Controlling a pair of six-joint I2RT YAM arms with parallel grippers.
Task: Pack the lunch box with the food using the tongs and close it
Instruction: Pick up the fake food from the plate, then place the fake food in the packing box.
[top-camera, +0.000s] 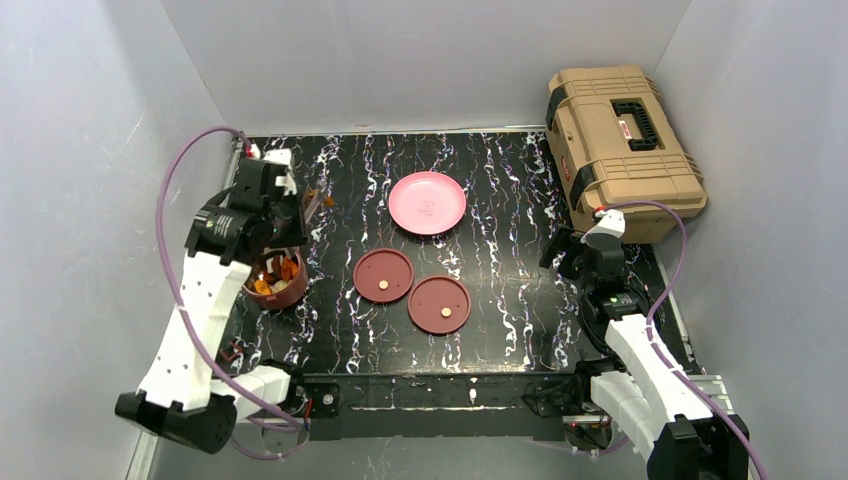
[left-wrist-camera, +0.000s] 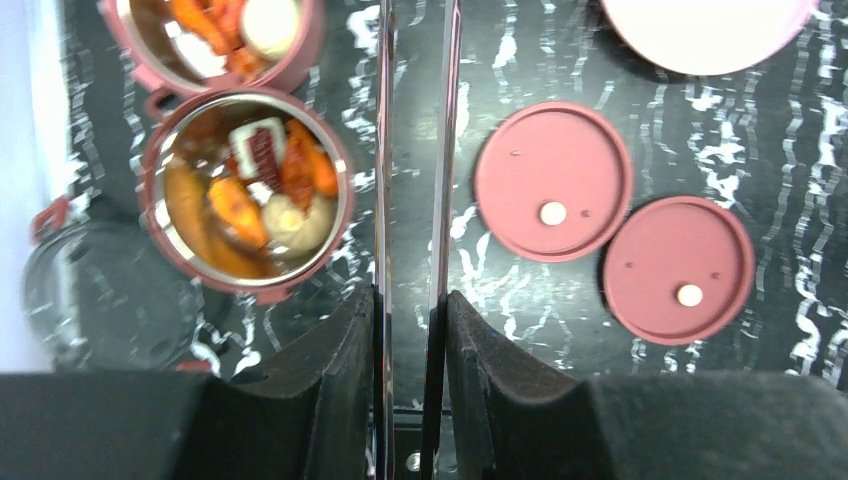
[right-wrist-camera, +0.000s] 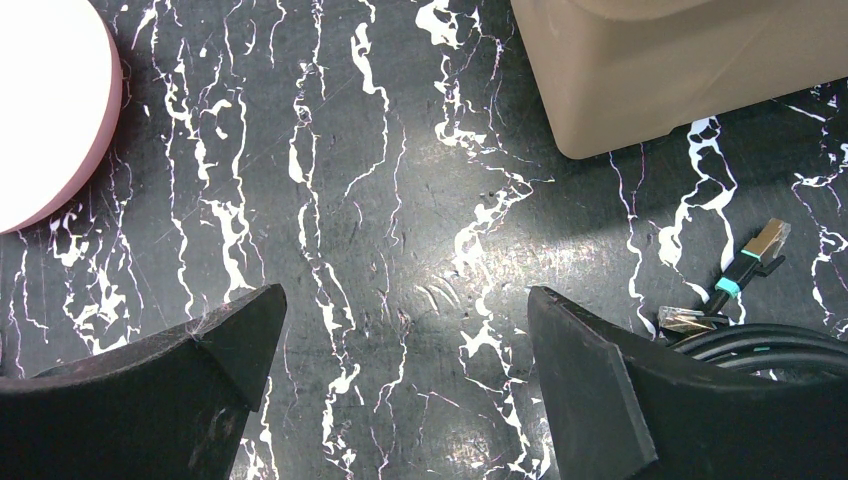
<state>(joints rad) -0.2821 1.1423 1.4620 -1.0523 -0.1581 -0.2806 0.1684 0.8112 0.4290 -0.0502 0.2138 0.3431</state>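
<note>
The left pincer (left-wrist-camera: 412, 300) is clenched on the slim dark metal tongs (left-wrist-camera: 384, 150), squeezing their arms near-parallel, carrying a piece of orange food. Left of it stands the maroon round lunch-box bowl (left-wrist-camera: 345, 190), holding orange-red food (left-wrist-camera: 240, 205). To its right lie the flat maroon lids (left-wrist-camera: 553, 165), leaving the bowl uncovered. The right pincer (right-wrist-camera: 402, 310) hangs released.

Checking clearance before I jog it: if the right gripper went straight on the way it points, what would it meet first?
The open right gripper would likely meet bare table first, between pink plate and tan toolbox; depth is unclear.
</note>
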